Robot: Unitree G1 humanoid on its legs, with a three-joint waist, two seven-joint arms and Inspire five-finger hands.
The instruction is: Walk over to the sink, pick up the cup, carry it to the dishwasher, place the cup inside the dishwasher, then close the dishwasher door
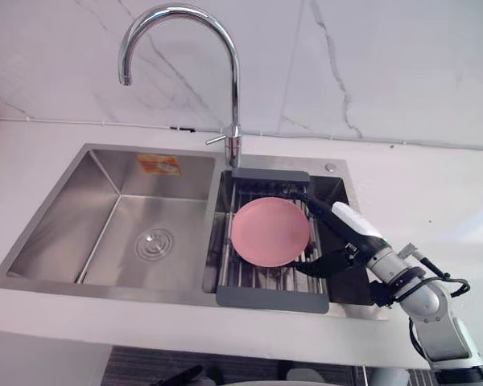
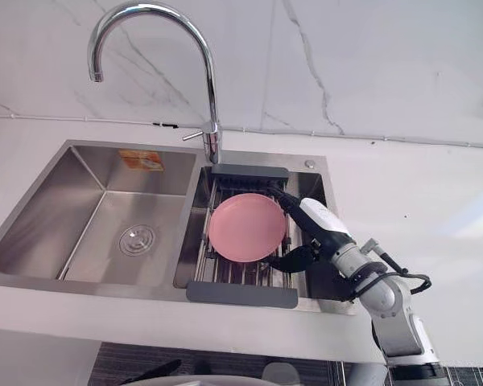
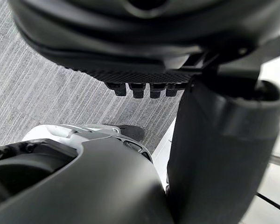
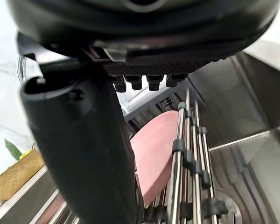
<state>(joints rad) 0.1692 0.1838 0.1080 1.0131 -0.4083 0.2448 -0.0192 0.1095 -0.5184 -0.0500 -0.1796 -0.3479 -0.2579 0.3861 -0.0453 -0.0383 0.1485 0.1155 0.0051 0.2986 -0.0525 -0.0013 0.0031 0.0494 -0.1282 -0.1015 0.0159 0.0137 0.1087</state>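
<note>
A pink plate (image 1: 270,231) lies flat on the dark-framed drying rack (image 1: 272,298) over the sink's right basin, its round face turned up. My right hand (image 1: 356,229) reaches in from the right and straddles the plate's right edge. Its fingers run along the far side and its thumb (image 1: 332,262) lies at the near side. In the right wrist view the thumb (image 4: 84,140) stands close beside the plate (image 4: 154,154) and the fingers look straight. My left hand (image 3: 140,28) hangs low over grey carpet, fingers relaxed and holding nothing.
The steel sink (image 1: 105,173) has a deep left basin with a drain (image 1: 154,244). A tall curved faucet (image 1: 233,80) rises behind the rack. White countertop (image 1: 435,193) surrounds the sink, with a marble wall behind. A basket with fruit (image 4: 11,175) shows beyond the sink.
</note>
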